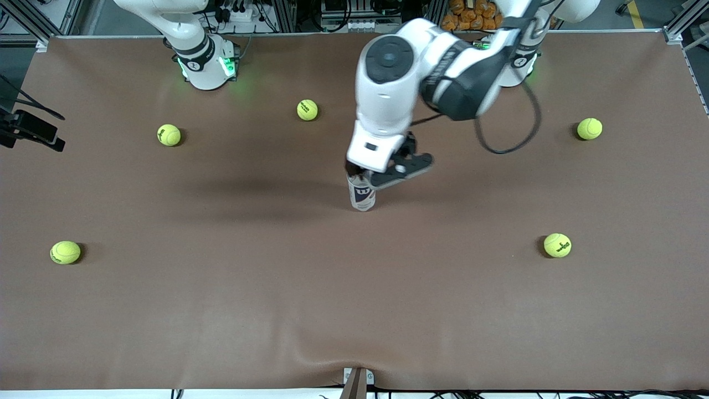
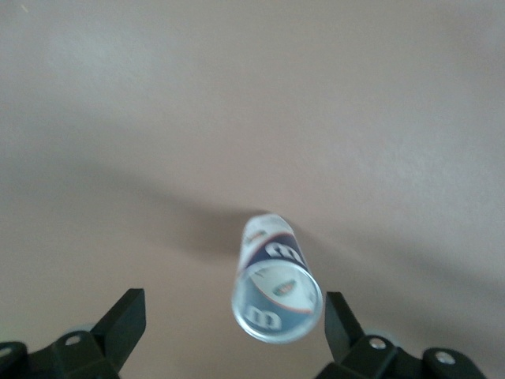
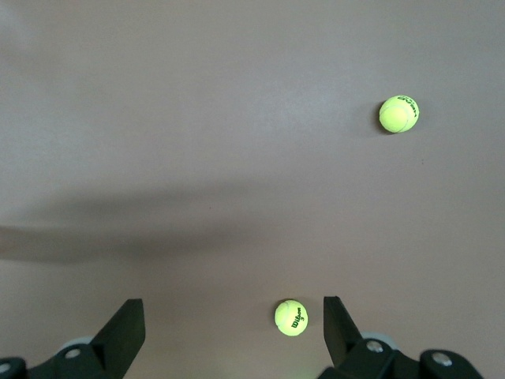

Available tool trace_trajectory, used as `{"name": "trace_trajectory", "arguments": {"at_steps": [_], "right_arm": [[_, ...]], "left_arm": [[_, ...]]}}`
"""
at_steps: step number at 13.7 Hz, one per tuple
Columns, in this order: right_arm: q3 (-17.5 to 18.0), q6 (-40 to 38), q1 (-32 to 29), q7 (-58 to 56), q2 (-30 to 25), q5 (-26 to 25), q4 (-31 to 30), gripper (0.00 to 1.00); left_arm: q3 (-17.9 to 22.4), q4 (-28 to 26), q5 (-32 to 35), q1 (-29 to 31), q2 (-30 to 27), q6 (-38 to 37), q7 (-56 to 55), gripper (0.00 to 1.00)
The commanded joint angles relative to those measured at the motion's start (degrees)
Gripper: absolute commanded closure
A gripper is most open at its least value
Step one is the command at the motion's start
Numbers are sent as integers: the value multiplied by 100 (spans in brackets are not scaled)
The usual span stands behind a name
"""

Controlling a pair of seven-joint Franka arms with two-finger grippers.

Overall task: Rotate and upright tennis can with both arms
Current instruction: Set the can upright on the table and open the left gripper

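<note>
Five yellow-green felt tennis balls (image 1: 169,134) ring one upright clear-plastic tennis can (image 1: 362,195) at the front view's centre, under the left gripper (image 2: 233,324), spread wide around it untouching; the front and right wrist views show the right gripper (image 3: 233,325), open.

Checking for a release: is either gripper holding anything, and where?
Nothing is held. Left gripper open above the upright tennis can; right gripper open.
</note>
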Motion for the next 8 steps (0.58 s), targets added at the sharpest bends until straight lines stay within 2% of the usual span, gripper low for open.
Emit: {"name": "trace_trajectory", "arguments": {"at_steps": [1,8], "right_arm": [[27,14,-53,72,-55,20,-52,0],[27,-4,9,72,-90,20,-131,0]], "left_arm": [[-19,-79,116,422,-345,-201,507,0],[-19,-123,142,1793,-610,-501,2695,0]]}}
